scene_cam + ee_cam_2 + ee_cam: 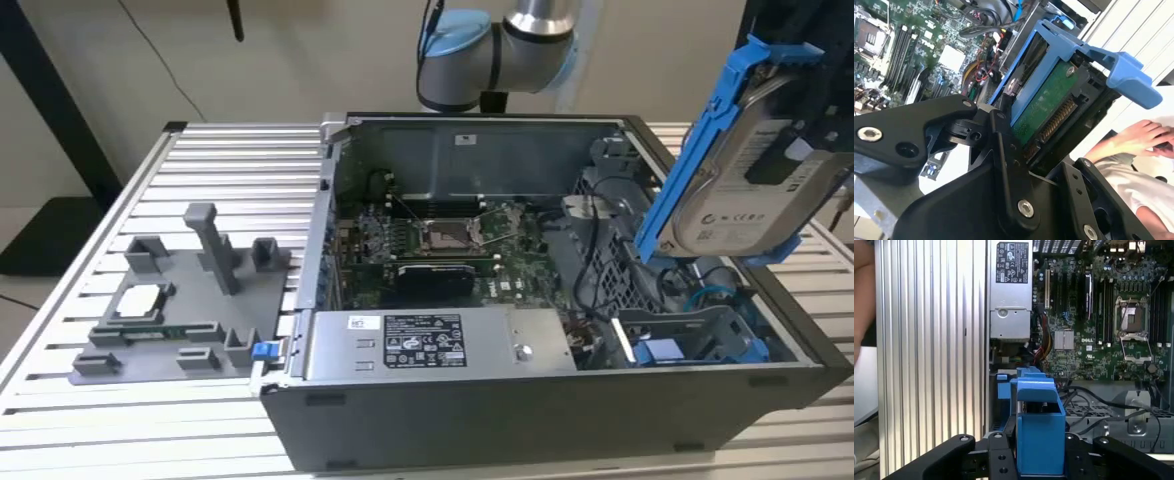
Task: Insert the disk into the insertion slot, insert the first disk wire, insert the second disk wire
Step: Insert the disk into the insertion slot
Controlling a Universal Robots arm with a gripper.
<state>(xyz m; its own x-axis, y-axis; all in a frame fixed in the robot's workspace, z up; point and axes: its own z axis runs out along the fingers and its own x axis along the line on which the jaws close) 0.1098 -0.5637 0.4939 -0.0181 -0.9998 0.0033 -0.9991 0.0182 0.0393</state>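
My gripper (797,140) is shut on the disk (737,175), a silver drive with a white label in a bright blue carrier frame. It holds the disk tilted in the air above the open computer case's corner on the exterior view's right. The insertion slot (694,338), a grey cage with blue latches, lies below the disk inside that corner. In the second wrist view the black fingers (1004,150) clamp the disk (1046,107) by its green circuit-board side. In the first wrist view the blue carrier (1039,435) stands between the fingers (1081,460), with the slot's blue latch (1003,389) beyond it.
The grey power-supply box (427,343) lies along the case's front wall, next to the motherboard (447,240). Black cables (601,200) run near the cage. A grey fixture (187,300) with small parts stands on the slatted table (227,170). A person's hand (1144,135) rests beside the table.
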